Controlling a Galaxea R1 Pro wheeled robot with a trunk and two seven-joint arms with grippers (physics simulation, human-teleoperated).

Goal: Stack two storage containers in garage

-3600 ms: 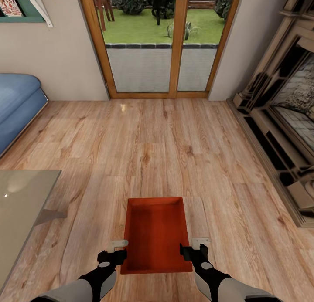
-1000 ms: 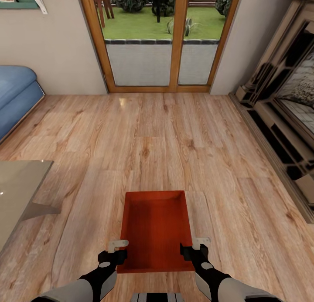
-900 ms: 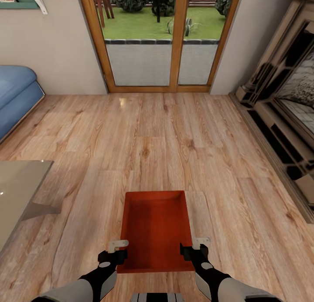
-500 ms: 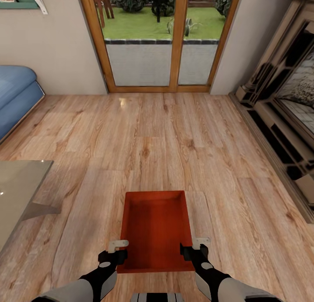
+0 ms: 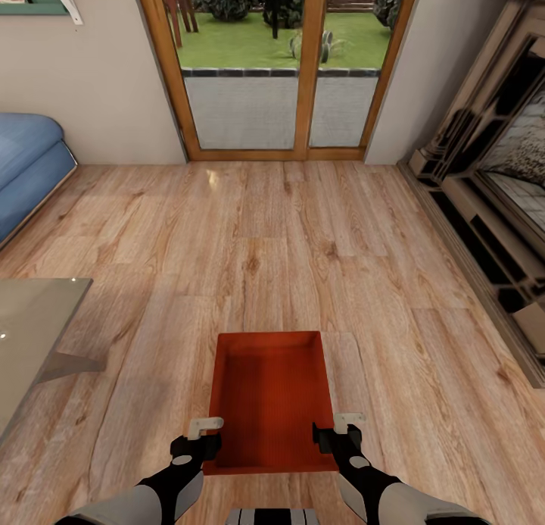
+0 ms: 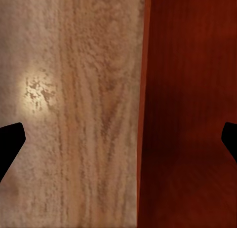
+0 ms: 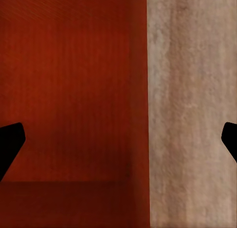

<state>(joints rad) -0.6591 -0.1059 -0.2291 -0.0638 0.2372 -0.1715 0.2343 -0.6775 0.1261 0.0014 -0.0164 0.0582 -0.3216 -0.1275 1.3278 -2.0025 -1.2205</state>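
Observation:
One orange-red storage container lies open side up on the light wood living room floor, just ahead of me. My left gripper is at its left wall near the close corner, and my right gripper is at its right wall. In the left wrist view the container wall runs between the widely spread fingertips of the left gripper. The right wrist view shows the same for the container and the right gripper. Both are open and touch nothing.
A blue sofa stands at the left and a glass table at the near left. Wood-framed glass doors close the far wall. The carved fireplace runs along the right side.
Since 3.6 s ago the whole picture has shifted a little, so the camera moved. Over the last second nothing has visibly changed.

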